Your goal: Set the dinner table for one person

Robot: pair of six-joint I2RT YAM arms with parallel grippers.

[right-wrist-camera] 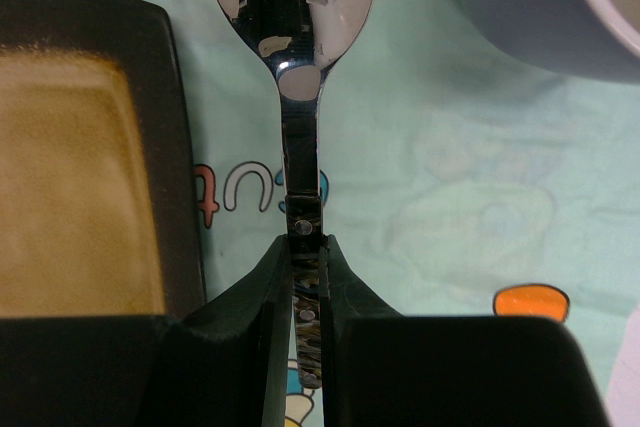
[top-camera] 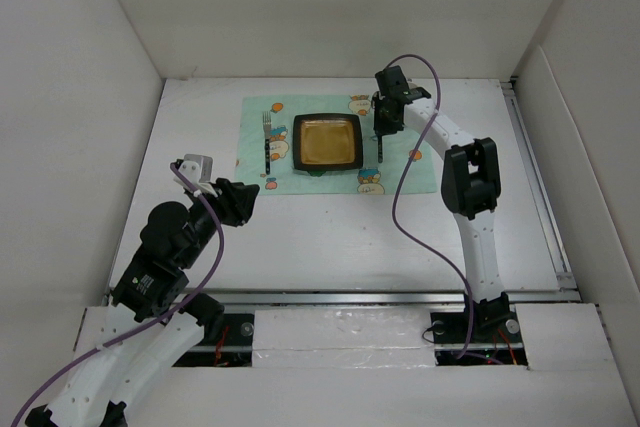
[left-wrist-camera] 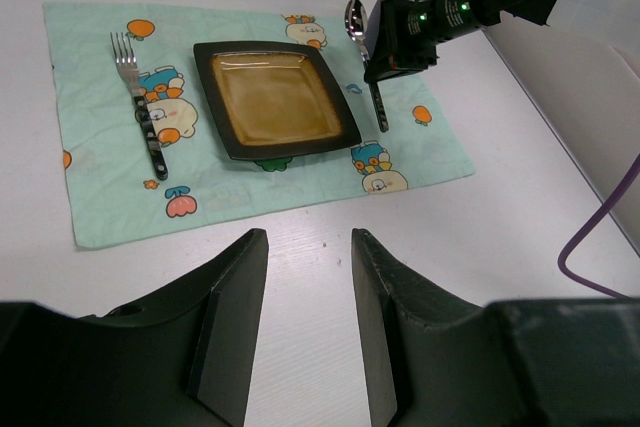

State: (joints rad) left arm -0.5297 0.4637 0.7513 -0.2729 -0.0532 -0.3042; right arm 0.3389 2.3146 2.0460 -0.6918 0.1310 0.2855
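On the white dinner table (top-camera: 330, 237) lies a mint-green cartoon placemat (top-camera: 290, 179). A square dark plate with an amber middle (top-camera: 326, 141) sits on its centre, and a fork (top-camera: 266, 142) lies left of the plate. A spoon (right-wrist-camera: 296, 7) lies on the mat right of the plate, bowl pointing away. My right gripper (right-wrist-camera: 308, 242) is shut on the spoon's patterned handle, low over the mat (top-camera: 382, 125). My left gripper (left-wrist-camera: 308, 237) is open and empty above bare table, in front of the mat's near edge (top-camera: 245, 199).
A pale round vessel (right-wrist-camera: 560, 7), blurred, stands on the mat just right of the spoon's bowl. White walls (top-camera: 70, 147) close in the table on three sides. Metal rails run along its near edge (top-camera: 340, 297) and its right side (top-camera: 540, 187).
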